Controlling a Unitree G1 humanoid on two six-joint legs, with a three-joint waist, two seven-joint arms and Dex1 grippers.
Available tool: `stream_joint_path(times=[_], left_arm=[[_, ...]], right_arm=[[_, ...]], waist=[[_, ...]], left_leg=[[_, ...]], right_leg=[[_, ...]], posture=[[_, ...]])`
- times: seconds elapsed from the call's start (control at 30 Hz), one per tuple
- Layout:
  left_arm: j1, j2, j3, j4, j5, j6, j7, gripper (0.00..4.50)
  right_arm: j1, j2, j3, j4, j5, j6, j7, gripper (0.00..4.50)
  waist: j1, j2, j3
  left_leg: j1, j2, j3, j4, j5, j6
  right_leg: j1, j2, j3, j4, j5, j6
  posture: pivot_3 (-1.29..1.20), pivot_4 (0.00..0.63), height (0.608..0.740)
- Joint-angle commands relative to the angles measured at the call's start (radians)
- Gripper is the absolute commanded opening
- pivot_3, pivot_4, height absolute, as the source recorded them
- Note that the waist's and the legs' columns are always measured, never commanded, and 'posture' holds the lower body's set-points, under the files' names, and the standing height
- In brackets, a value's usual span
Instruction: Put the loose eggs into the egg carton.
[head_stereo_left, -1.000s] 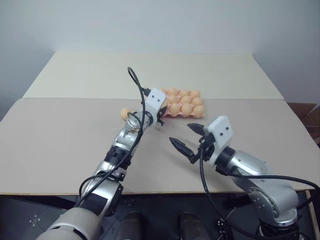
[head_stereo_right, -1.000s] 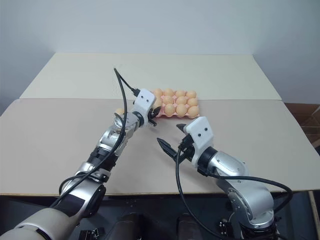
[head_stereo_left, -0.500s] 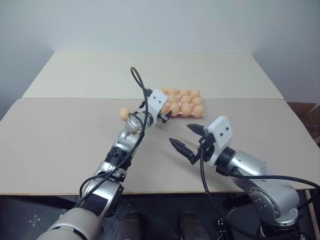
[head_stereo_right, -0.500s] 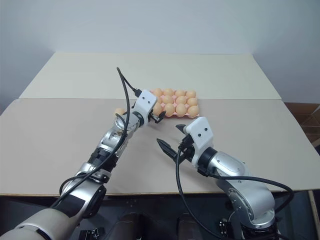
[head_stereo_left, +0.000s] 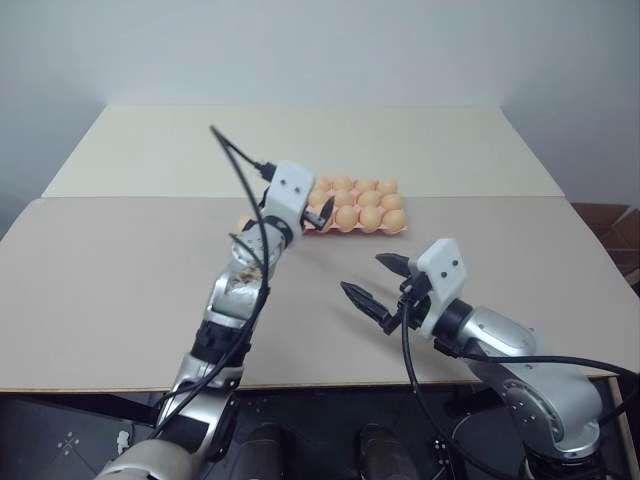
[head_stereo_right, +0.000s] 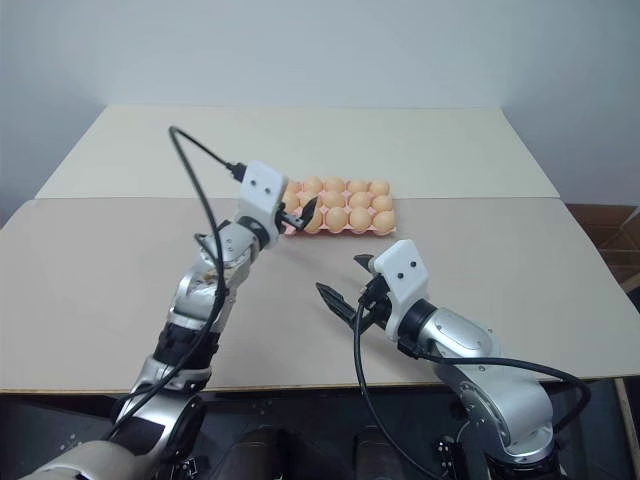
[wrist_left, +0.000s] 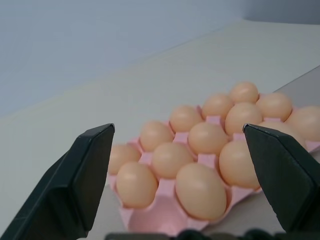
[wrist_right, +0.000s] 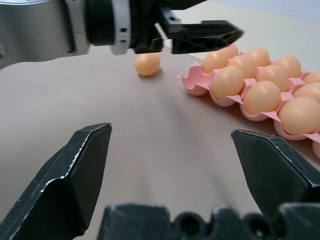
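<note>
While both end effectors (head_stereo_left: 322, 210) (head_stereo_left: 377, 285) gape empty | carton (wrist_left: 165, 212) eggs: 14 | loose egg (wrist_right: 148, 63): 1

left gripper (head_stereo_right: 304, 214) hovers agape beside egg carton (head_stereo_right: 340, 228).

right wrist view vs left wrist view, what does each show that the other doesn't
Right wrist view alone: one loose egg lying on the table apart from the carton's corner, and the open left hand hovering above that corner. Left wrist view alone: a wide stretch of the pale wall beyond the table. Both: the pink egg carton with eggs seated in its cells, framed by that arm's own open black fingers.
</note>
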Motion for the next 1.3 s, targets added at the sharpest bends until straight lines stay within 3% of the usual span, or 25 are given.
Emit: stream_joint_path(times=[0.03, 0.23, 0.6, 0.9, 1.3], left_arm=[[0.054, 0.014, 0.057, -0.161, -0.033, 0.065, 0.009, 4.47], [0.172, 0.088, 0.106, -0.283, -0.033, 0.164, 0.004, 4.47], [0.175, 0.097, 0.179, -0.228, -0.076, 0.264, 0.036, 4.47], [0.071, 0.102, 0.238, -0.04, -0.13, 0.281, 0.042, 4.47], [-0.083, 0.053, 0.25, 0.181, -0.155, 0.21, 0.091, 4.47]], right_arm=[[0.005, -0.007, -0.02, -0.046, 0.013, -0.016, 0.002, 4.5], [0.008, -0.014, -0.014, -0.036, -0.003, -0.015, -0.004, 4.5], [-0.082, -0.006, 0.07, 0.023, -0.055, 0.02, -0.033, 4.5], [-0.155, 0.049, 0.128, 0.054, -0.08, 0.054, -0.068, 4.5], [-0.145, 0.039, 0.159, 0.027, -0.078, 0.045, -0.025, 4.5]], waist=[[0.001, 0.0, 0.0], [0.001, 0.0, 0.0], [0.002, 0.0, 0.0], [0.002, 0.0, 0.0], [0.002, 0.0, 0.0]], left_leg=[[0.0, 0.0, 0.0, 0.0, 0.0, 0.0], [0.0, 0.0, 0.0, 0.001, 0.0, 0.0], [0.0, 0.0, -0.001, 0.002, 0.0, 0.0], [0.0, 0.0, -0.001, 0.002, 0.0, 0.0], [0.0, 0.0, -0.001, 0.002, 0.0, 0.0]], right_leg=[[0.0, 0.0, 0.0, 0.0, 0.0, 0.0], [0.0, 0.0, 0.0, 0.0, 0.0, 0.0], [0.001, 0.0, 0.0, 0.0, 0.0, 0.0], [0.0, 0.0, 0.0, 0.001, 0.0, 0.0], [0.0, 0.0, -0.001, 0.001, 0.0, 0.0]], posture=[[0.0, 0.15, 0.74], [0.0, 0.15, 0.74], [0.0, 0.15, 0.74], [0.0, 0.15, 0.74], [0.0, 0.15, 0.74]])
